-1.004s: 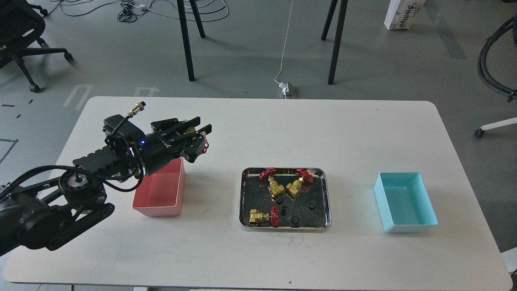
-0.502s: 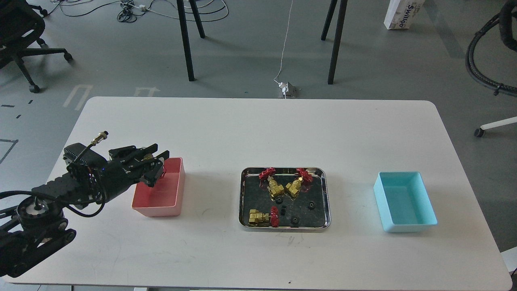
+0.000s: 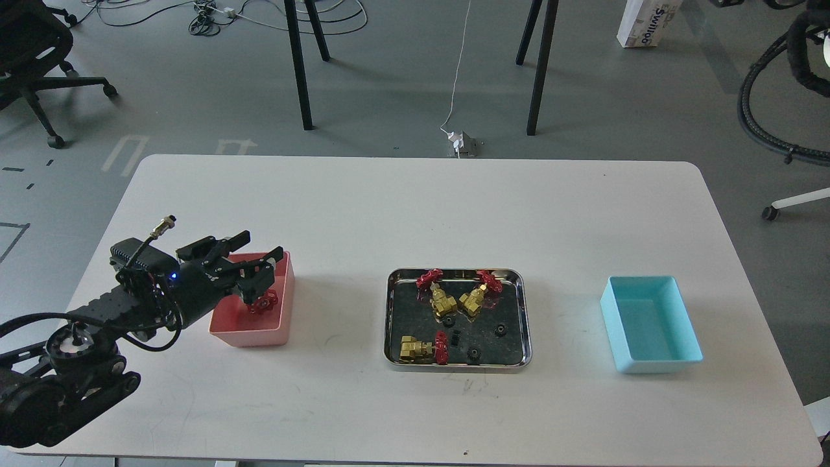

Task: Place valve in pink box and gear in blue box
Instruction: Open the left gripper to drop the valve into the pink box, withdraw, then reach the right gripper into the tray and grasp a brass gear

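My left gripper (image 3: pixel 263 244) hangs over the pink box (image 3: pixel 250 338) at the table's left, with its jaws spread open and nothing between them. A valve (image 3: pixel 263 303) lies inside the pink box just below the fingers; only its red handwheel shows. Three more valves (image 3: pixel 443 302) (image 3: pixel 472 299) (image 3: pixel 419 349) lie in the steel tray (image 3: pixel 391 311) at the middle. Black gears (image 3: pixel 500 330) (image 3: pixel 474 353) (image 3: pixel 447 318) lie in the tray too. The blue box (image 3: pixel 656 365) stands empty at the right. My right gripper is out of view.
A small black oblong piece (image 3: pixel 456 338) lies in the tray between the gears. Beyond the table's far edge stand black legs (image 3: pixel 299 71) and a cable on the floor. An office chair (image 3: pixel 32 58) is at the far left.
My left gripper came down and left from above the table to the pink box while holding a valve, then its jaws spread and the valve now lies in the box.
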{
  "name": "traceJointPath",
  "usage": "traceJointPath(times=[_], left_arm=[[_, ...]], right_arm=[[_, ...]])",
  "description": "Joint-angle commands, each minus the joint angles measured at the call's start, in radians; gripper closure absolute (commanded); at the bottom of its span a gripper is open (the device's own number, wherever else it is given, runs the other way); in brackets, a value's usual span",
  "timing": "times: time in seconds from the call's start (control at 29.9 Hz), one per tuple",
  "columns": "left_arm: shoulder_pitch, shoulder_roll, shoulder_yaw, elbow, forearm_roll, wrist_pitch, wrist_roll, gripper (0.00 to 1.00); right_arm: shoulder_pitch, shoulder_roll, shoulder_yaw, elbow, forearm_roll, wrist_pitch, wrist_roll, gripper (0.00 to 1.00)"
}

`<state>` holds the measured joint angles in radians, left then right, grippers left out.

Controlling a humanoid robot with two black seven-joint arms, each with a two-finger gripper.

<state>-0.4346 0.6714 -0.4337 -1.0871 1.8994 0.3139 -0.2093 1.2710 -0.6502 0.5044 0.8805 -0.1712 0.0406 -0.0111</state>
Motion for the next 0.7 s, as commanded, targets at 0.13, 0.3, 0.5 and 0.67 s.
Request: traceJointPath(times=[0.13,0.3,0.5,0.67], left_arm=[[-0.145,-0.006,-0.183,-0.027,-0.389,-0.045,-0.005,0.04],[-0.352,-0.003,-0.258,-0.025,-0.834,-0.188,0.002,0.04],[-0.539,0.013,-0.264,-0.017,-1.075,-0.289,0.037,0.03],[-0.619,0.016,-0.266,-0.011,-1.168,-0.317,0.106,0.03]], right_arm=[[0.002,-0.003,-0.13,0.089,-0.252,0.139,0.005,0.01],[-0.005,-0.012,-0.326,0.247,-0.543,0.278,0.062,0.01],[0.01,-0.036,-0.599,0.457,-0.862,0.375,0.14,0.01],[0.04,-0.023,-0.831,0.454,-1.099,0.413,0.235,0.01]])
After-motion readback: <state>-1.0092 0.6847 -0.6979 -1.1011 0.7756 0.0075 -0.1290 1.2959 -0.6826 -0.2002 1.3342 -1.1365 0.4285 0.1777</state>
